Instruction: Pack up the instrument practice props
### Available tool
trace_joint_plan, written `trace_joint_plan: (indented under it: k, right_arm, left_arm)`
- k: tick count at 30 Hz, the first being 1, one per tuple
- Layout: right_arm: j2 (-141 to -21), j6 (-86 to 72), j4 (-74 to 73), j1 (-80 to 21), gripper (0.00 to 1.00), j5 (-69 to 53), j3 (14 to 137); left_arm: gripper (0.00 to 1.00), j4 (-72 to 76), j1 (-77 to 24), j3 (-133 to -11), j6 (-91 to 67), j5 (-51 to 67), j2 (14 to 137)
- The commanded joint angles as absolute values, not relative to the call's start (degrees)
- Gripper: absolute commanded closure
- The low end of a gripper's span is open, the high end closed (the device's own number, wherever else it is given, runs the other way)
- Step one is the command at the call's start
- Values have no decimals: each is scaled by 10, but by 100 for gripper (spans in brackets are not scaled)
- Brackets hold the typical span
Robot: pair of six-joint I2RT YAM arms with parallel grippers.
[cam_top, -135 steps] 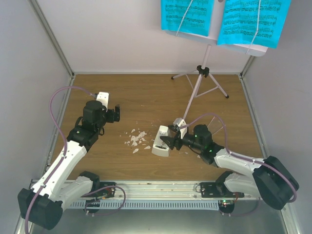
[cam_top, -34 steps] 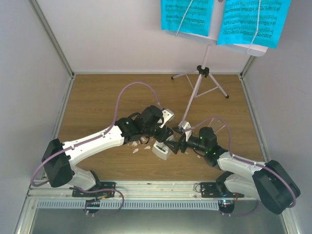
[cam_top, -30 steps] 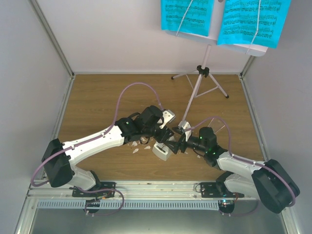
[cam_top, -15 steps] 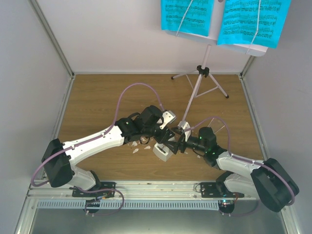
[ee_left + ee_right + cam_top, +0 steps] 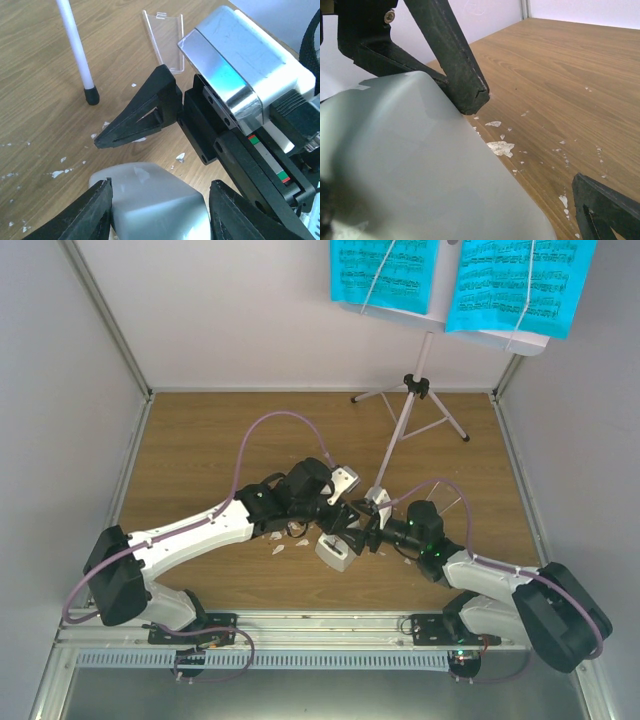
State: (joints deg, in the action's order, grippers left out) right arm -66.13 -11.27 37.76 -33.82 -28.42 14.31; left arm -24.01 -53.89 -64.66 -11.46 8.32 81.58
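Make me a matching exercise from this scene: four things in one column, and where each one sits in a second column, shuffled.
Things:
1. sheet-music pages
2. metronome
3. clear cover
4. white crumbs

Places:
A. scattered on the tabletop
B. up on the music stand
C. between the left gripper's fingers
D. lying flat on the tabletop, off the metronome

Pairs: 1-B, 2-C, 3-D, 4-A
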Motion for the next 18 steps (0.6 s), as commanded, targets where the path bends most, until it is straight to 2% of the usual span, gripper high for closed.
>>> trace_joint_plan:
  k: [1, 18]
  right_arm:
    - [-665, -127, 409, -333, 2, -235, 137]
    - [-665, -140, 419, -333, 0, -207, 131]
  left_arm:
    - [48, -266, -546, -621, -159, 154, 794]
    - [37, -240, -545, -601, -190, 186, 759]
